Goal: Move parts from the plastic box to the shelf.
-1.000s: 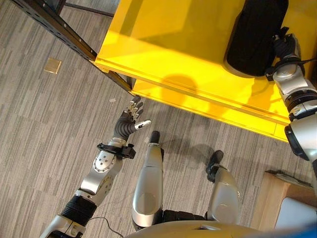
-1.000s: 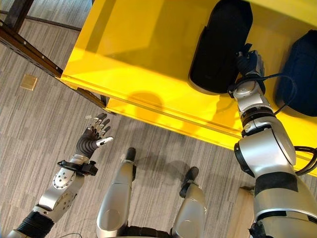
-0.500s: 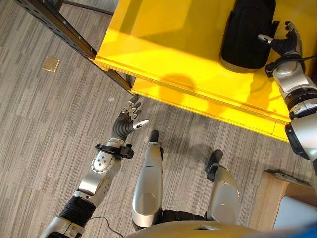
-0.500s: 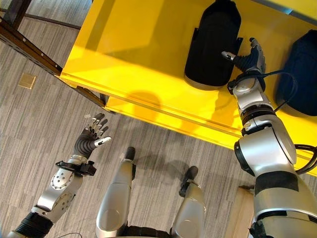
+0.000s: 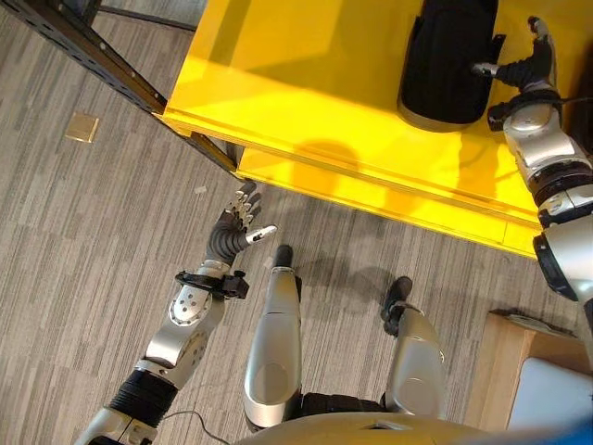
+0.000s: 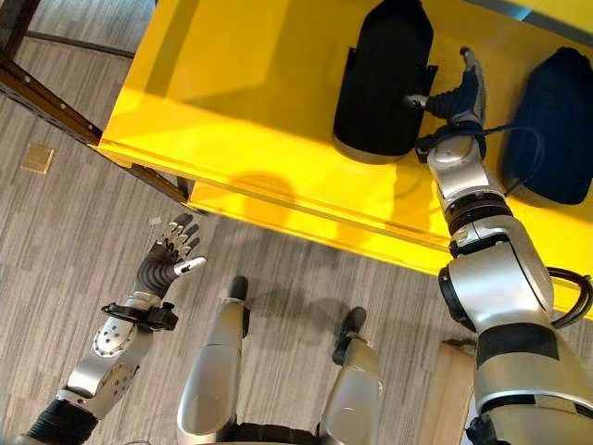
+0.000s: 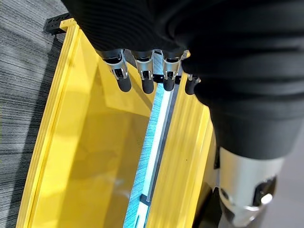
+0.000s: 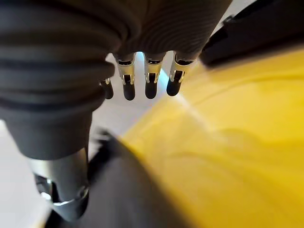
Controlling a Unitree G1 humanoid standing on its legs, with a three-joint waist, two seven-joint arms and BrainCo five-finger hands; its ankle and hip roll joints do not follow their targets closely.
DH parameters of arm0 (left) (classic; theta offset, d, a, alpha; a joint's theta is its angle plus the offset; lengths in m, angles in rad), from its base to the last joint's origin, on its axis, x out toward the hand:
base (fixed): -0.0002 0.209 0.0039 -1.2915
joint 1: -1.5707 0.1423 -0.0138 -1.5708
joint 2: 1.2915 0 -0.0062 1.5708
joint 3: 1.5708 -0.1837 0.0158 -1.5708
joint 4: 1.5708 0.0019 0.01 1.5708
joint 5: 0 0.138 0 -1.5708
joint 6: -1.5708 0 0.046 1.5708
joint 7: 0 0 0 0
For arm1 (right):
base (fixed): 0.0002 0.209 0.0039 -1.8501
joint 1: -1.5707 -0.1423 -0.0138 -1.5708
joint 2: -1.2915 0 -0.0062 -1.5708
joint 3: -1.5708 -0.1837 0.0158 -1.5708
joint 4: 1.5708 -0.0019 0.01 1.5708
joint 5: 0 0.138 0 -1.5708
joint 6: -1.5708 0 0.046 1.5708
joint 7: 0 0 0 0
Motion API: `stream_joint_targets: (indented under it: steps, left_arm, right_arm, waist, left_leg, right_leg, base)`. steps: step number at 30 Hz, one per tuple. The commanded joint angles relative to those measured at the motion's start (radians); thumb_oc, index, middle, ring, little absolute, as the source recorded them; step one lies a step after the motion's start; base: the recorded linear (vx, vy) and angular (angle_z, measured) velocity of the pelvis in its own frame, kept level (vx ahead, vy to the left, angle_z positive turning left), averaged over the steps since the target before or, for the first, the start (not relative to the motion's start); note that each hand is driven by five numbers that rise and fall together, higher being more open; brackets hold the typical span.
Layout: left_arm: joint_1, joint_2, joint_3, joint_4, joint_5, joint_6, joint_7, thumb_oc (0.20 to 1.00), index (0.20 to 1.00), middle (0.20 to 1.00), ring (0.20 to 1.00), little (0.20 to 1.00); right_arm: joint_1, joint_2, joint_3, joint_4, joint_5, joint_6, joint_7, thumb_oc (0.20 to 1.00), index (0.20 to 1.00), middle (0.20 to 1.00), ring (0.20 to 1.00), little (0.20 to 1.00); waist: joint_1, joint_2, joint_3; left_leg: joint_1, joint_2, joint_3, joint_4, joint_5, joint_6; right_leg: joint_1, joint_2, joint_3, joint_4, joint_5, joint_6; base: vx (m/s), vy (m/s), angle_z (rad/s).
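Brightly lit from above. Strong sheen across the yellow shelf (image 5: 306, 83) beside the right robot hand (image 6: 459, 93), with a soft round shadow on its front edge. Dim under the shelf near the left robot hand (image 5: 236, 222). Badly blurred in the right wrist view, the dark part (image 8: 123, 190) by the thumb out of focus.

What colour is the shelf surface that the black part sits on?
Bright yellow. The shelf shows it best in the right eye view, under the black part.
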Motion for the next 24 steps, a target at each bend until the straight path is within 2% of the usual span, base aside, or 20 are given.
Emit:
stream_joint_targets:
  steps: [1,8,15,16,20,22,23,24]
  left_arm:
    - [0.041,0.017,0.052,-0.092,-0.016,-0.059,0.012,1.0,1.0,1.0,1.0,1.0]
    - [0.047,0.009,0.074,-0.082,-0.013,-0.066,0.007,1.0,1.0,1.0,1.0,1.0]
    - [0.047,-0.008,0.09,-0.073,-0.003,-0.065,0.002,1.0,1.0,1.0,1.0,1.0]
    - [0.051,-0.013,0.1,-0.07,0.003,-0.064,-0.001,1.0,1.0,1.0,1.0,1.0]
    - [0.06,-0.015,0.112,-0.065,0.009,-0.061,-0.007,1.0,1.0,1.0,1.0,1.0]
    - [0.066,-0.022,0.12,-0.062,0.012,-0.058,-0.017,1.0,1.0,1.0,1.0,1.0]
    - [0.08,-0.027,0.124,-0.058,0.019,-0.051,-0.036,1.0,1.0,1.0,1.0,1.0]
    - [0.081,-0.025,0.122,-0.059,0.019,-0.051,-0.037,1.0,1.0,1.0,1.0,1.0]
  right_arm:
    - [-0.016,-0.099,-0.011,-0.079,0.008,-0.077,-0.055,1.0,1.0,1.0,1.0,1.0]
    - [0.08,-0.173,-0.082,-0.301,-0.039,-0.095,-0.074,1.0,1.0,1.0,1.0,1.0]
    - [0.279,-0.203,-0.237,-0.544,-0.095,-0.12,-0.088,1.0,1.0,1.0,1.0,1.0]
    - [0.355,-0.19,-0.286,-0.617,-0.088,-0.14,-0.078,1.0,1.0,1.0,1.0,1.0]
    - [0.515,-0.149,-0.374,-0.746,-0.113,-0.154,-0.058,1.0,1.0,1.0,1.0,1.0]
    - [0.679,-0.083,-0.434,-0.874,-0.117,-0.18,-0.021,1.0,1.0,1.0,1.0,1.0]
    - [0.823,-0.003,-0.47,-0.967,-0.119,-0.201,0.021,1.0,1.0,1.0,1.0,1.0]
    - [0.829,-0.001,-0.474,-0.972,-0.12,-0.199,0.022,1.0,1.0,1.0,1.0,1.0]
  waist:
    - [0.012,0.0,-0.03]
    - [0.002,-0.009,-0.032]
    - [-0.018,-0.017,-0.04]
    - [-0.024,-0.018,-0.041]
    - [-0.031,-0.022,-0.055]
    - [-0.038,-0.025,-0.066]
    - [-0.042,-0.028,-0.083]
    - [-0.042,-0.03,-0.086]
  left_leg:
    - [0.016,0.014,0.061,-0.018,0.015,0.024]
    - [0.022,0.02,0.063,-0.015,0.01,0.023]
    - [0.031,0.022,0.063,-0.013,0.01,0.024]
    - [0.042,0.027,0.065,-0.011,0.003,0.021]
    - [0.061,0.03,0.066,-0.032,0.014,0.02]
    - [0.098,0.037,0.069,-0.063,0.021,0.016]
    - [0.146,0.049,0.068,-0.108,0.031,0.01]
    - [0.147,0.047,0.067,-0.118,0.041,0.011]
  right_leg:
    - [-0.045,0.05,-0.016,0.131,-0.052,-0.041]
    - [-0.041,0.051,-0.011,0.131,-0.057,-0.04]
    - [-0.036,0.05,-0.009,0.135,-0.059,-0.043]
    - [-0.025,0.052,-0.009,0.137,-0.067,-0.043]
    - [-0.011,0.052,-0.01,0.125,-0.062,-0.043]
    - [0.021,0.059,-0.01,0.103,-0.062,-0.044]
    - [0.062,0.071,-0.013,0.071,-0.062,-0.042]
    - [0.064,0.07,-0.016,0.063,-0.054,-0.043]
  base:
    - [0.0,0.005,-0.05]
    - [0.0,0.0,0.0]
    - [0.01,-0.012,-0.04]
    - [0.01,-0.027,-0.04]
    - [0.02,-0.018,-0.02]
    - [0.06,-0.088,-0.13]
    - [0.06,-0.104,-0.16]
    - [0.1,-0.144,-0.12]
